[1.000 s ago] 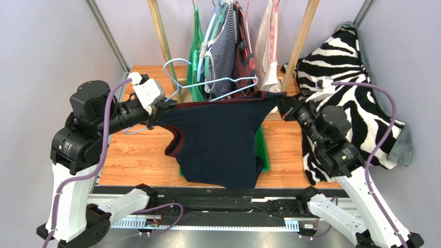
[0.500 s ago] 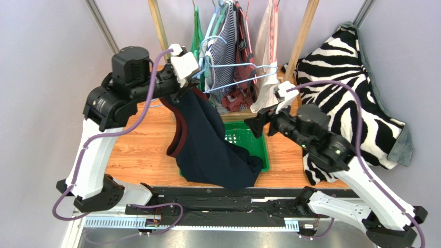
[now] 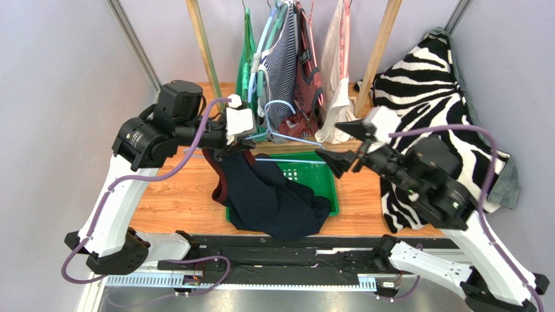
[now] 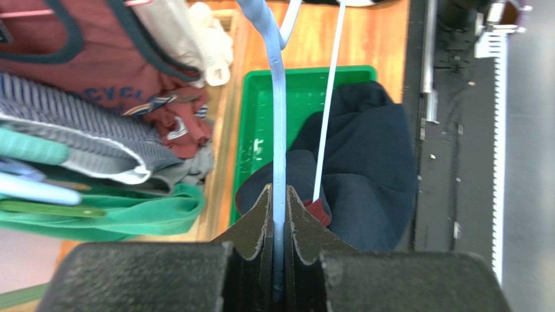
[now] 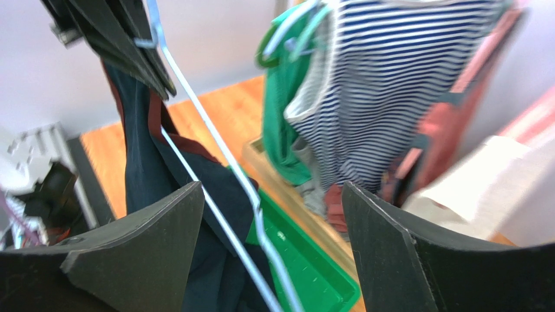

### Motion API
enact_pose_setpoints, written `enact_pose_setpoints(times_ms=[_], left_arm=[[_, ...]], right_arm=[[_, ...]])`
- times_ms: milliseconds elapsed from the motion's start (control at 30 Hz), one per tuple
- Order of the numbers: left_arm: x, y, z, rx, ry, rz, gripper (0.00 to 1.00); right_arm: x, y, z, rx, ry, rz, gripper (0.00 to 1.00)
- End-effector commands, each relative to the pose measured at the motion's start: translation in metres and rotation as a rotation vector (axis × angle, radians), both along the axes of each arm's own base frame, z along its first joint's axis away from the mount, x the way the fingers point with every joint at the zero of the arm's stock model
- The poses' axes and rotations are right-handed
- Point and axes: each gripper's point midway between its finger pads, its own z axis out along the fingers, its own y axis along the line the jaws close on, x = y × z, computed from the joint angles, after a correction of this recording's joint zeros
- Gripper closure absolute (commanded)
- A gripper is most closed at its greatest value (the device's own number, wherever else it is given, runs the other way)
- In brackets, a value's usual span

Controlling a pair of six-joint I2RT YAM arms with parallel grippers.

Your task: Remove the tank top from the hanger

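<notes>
Item: tank top (image 3: 273, 198), navy with maroon trim.
Location: heaped in the green bin (image 3: 306, 170), with one strap rising to the hanger (image 4: 278, 97).
Left gripper (image 4: 279, 195): pinching the hanger wire.
Right gripper (image 3: 327, 140): spread, empty, beside the hanger.
Handling: hold the hanger high and steady. The right gripper takes the free side of the hanger, and the left gripper then lets go of it.

white-and-black arms (image 3: 114, 207) trailing purple cables (image 3: 456, 127), each ending in black wedge-shaped claw fingers (image 5: 140, 244).

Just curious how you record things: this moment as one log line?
left pincer: shut on blue hanger | right pincer: open, empty | tank top: hangs from hanger end, trailing into green basket
</notes>
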Motion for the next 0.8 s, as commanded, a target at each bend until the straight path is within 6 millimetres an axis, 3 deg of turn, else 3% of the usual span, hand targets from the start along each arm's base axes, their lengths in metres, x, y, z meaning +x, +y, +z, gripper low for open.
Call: enact_pose_setpoints(times_ms=[0,167,333,433,667,733,767], left_arm=[[-0.028,0.002,0.010,-0.039,-0.035,-0.112,1.00],[-0.033,0.001,0.010,-0.044,-0.032,-0.128,1.00],[-0.038,0.001,0.008,-0.039,-0.030,-0.147,1.00],[-0.041,0.001,0.006,-0.034,-0.021,-0.154,1.00],[-0.042,-0.003,0.008,-0.040,-0.015,-0.162,1.00],[-0.039,-0.003,0.012,-0.047,-0.024,-0.142,1.00],[-0.033,-0.003,0.014,-0.048,-0.042,-0.118,0.95]], right_arm=[[-0.021,0.033,0.008,-0.035,-0.041,0.220,0.17],[-0.028,0.052,0.007,-0.037,0.000,0.327,0.20],[-0.029,0.058,0.005,-0.031,0.018,0.354,0.28],[-0.030,0.063,0.002,-0.033,0.038,0.374,0.42],[-0.023,0.070,-0.008,-0.060,0.083,0.371,1.00],[-0.022,0.068,-0.008,-0.057,0.080,0.358,1.00],[-0.017,0.065,-0.007,-0.051,0.074,0.324,1.00]])
